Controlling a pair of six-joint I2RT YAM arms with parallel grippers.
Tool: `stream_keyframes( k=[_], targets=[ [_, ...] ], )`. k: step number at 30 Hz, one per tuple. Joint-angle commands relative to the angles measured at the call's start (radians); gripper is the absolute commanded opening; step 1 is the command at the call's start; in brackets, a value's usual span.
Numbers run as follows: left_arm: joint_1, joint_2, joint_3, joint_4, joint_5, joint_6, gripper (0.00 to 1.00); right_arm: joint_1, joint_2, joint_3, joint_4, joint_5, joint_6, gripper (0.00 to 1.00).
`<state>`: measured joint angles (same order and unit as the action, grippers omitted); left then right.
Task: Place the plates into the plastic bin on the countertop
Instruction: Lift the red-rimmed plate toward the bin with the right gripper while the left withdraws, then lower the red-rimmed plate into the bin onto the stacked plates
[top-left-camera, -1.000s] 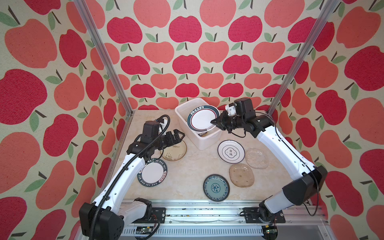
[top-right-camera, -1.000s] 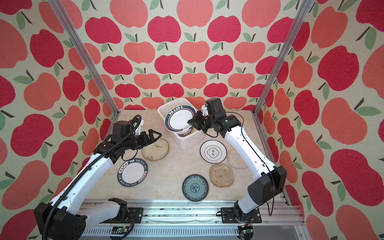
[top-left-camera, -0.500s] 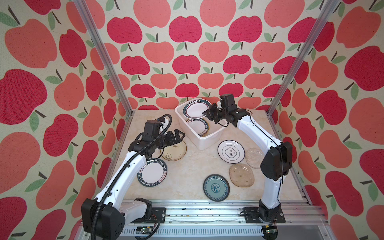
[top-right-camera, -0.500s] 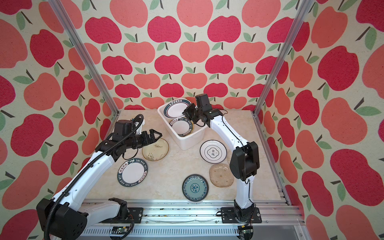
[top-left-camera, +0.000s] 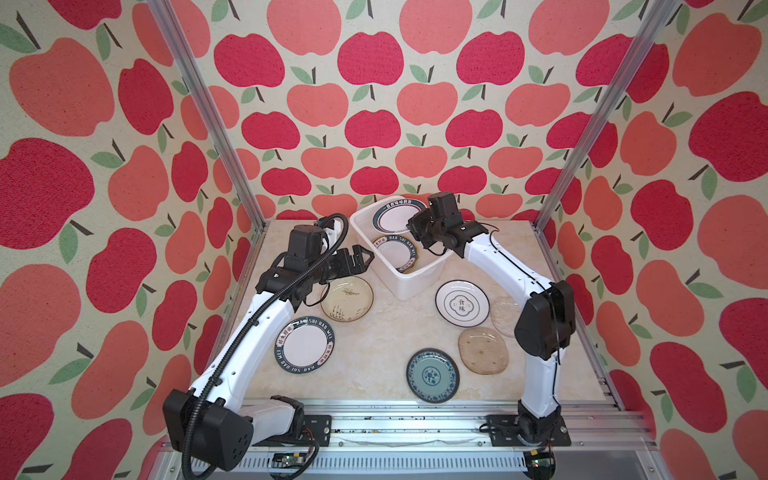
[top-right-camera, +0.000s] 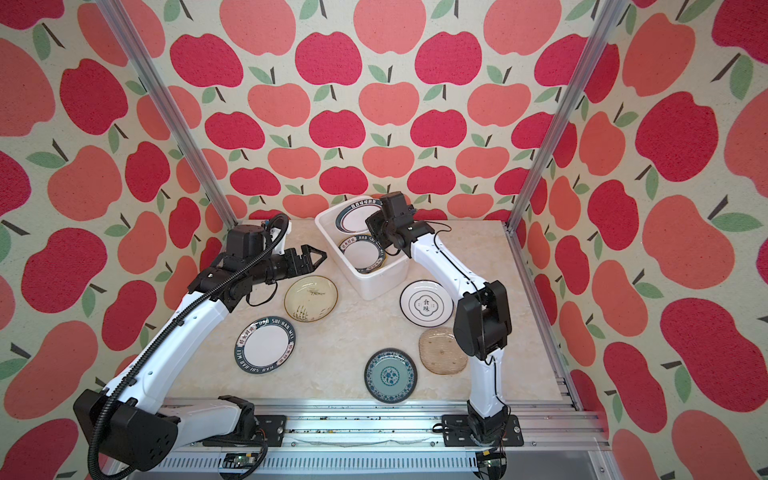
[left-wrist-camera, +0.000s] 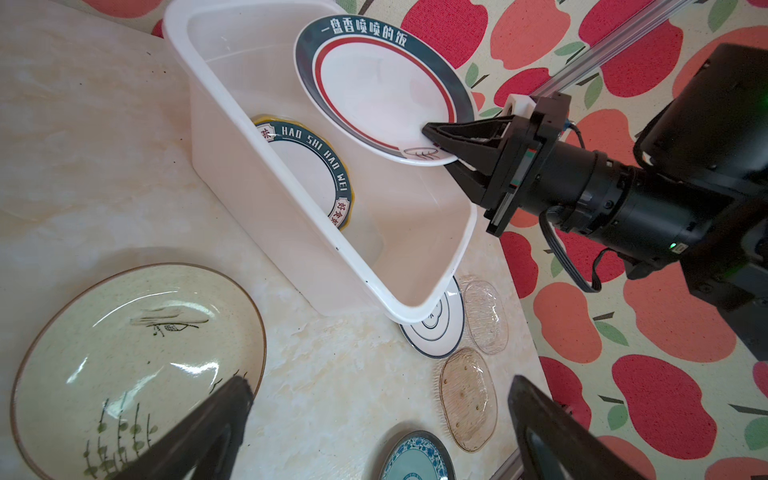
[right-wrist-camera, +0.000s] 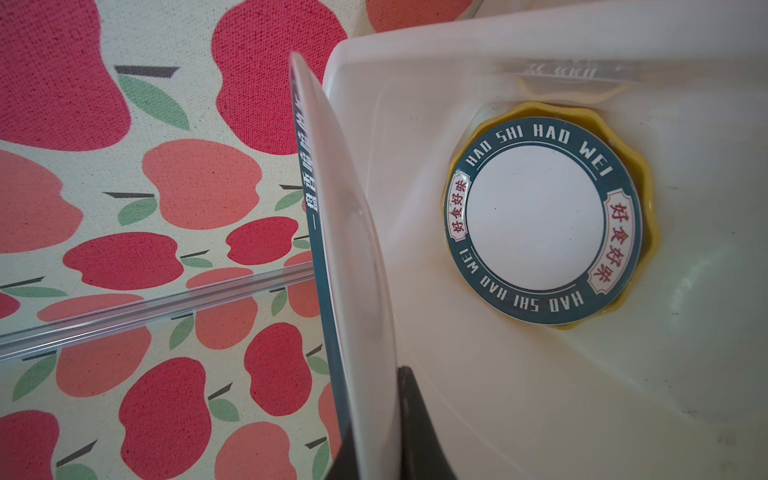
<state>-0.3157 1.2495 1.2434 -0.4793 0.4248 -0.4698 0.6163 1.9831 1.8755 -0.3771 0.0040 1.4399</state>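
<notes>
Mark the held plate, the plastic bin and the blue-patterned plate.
held plate (left-wrist-camera: 382, 91): left wrist view, white centre.
plastic bin (top-left-camera: 415, 284): in a top view, near outer wall.
blue-patterned plate (top-left-camera: 432, 376): in a top view, centre.

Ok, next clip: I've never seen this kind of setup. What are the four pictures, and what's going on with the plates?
Two white robot arms work over a marble-look countertop. Two pictures look down from overhead; the other two come from a camera on each arm's wrist. The right gripper is shut on the rim of a red-ringed plate, tilted over the white plastic bin, where a lettered plate lies on a yellow plate. The left gripper is open and empty, near a cream plate. Five more plates lie on the countertop: dark-rimmed, emblem, clear glass, amber, blue.
</notes>
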Motion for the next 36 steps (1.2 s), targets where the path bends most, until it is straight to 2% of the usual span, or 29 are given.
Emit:
stream_keyframes(
  k=[1, 12, 24, 36],
  targets=[
    [-0.008, 0.017, 0.038, -0.023, -0.018, 0.049, 0.99, 0.023, 0.021, 0.013, -0.017, 0.116, 0.029, 0.00],
    [-0.032, 0.002, 0.055, -0.031, -0.015, 0.093, 0.99, 0.034, 0.100, 0.064, -0.091, 0.210, -0.007, 0.00],
    [-0.032, 0.033, 0.089, -0.053, -0.009, 0.118, 0.99, 0.034, 0.219, 0.141, -0.185, 0.204, -0.084, 0.00],
    [-0.050, 0.067, 0.124, -0.090, -0.014, 0.148, 0.99, 0.013, 0.283, 0.143, -0.180, 0.144, -0.092, 0.01]
  ],
)
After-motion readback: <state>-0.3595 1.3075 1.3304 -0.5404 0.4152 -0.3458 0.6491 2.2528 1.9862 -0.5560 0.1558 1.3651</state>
